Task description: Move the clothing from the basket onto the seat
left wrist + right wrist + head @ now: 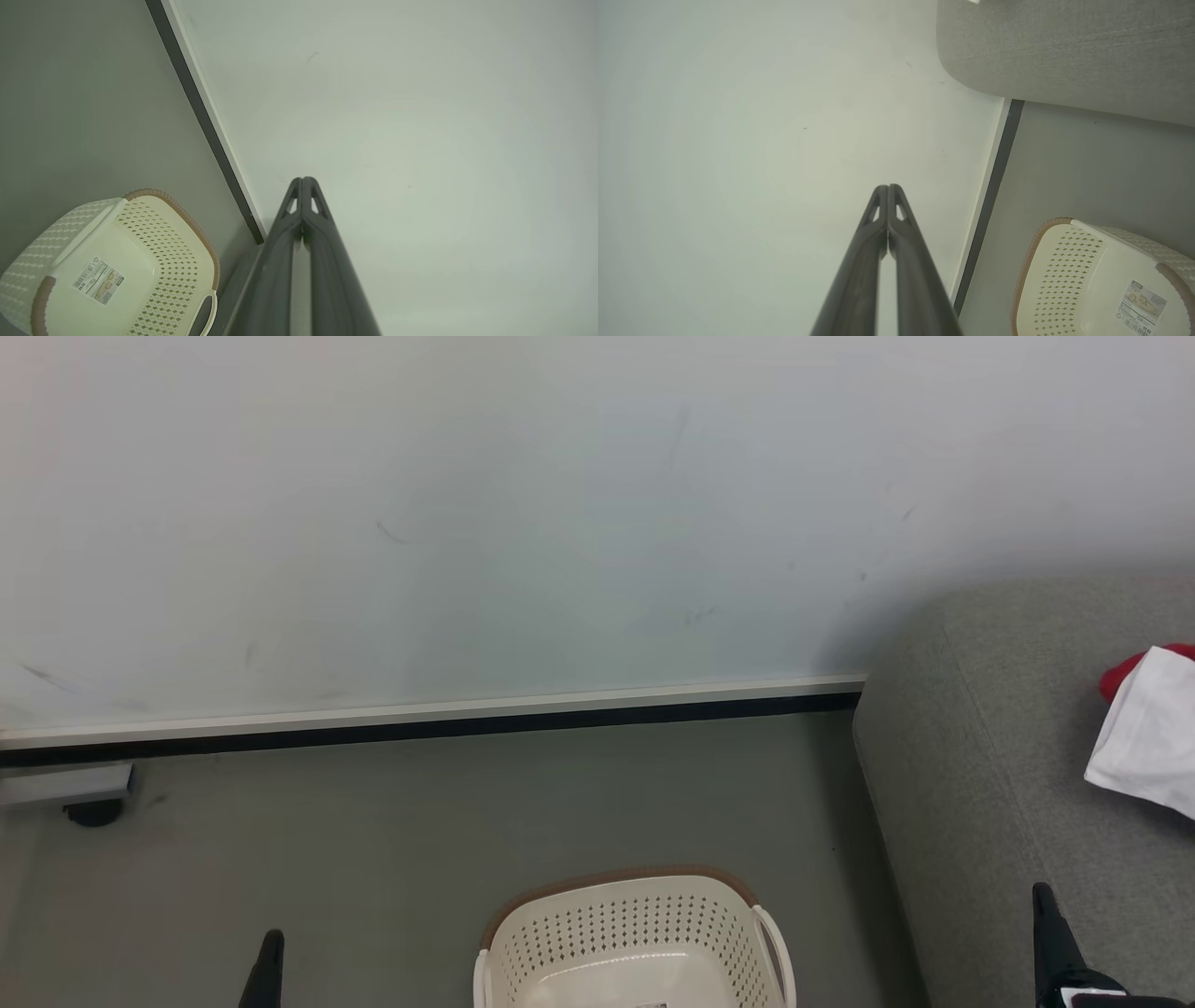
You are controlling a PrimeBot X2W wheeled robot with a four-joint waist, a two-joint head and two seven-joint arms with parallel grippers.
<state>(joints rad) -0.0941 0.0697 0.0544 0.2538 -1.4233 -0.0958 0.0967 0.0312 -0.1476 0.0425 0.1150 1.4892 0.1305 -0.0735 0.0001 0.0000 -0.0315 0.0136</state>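
pale wall [467, 523], grey floor [420, 821], left gripper [302, 179] and right gripper [888, 186] either side of basket [635, 896], each closed tight, tips toward wall

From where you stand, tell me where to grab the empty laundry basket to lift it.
Probably the loop handle on the laundry basket's right side, from above with the right gripper. The basket stands upright, and the loop leaves a gap for one finger. Open the shut gripper first.

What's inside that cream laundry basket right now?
The basket looks empty apart from a paper label stuck on its bare floor. Its nearest edge runs out of frame, so that strip is unseen.
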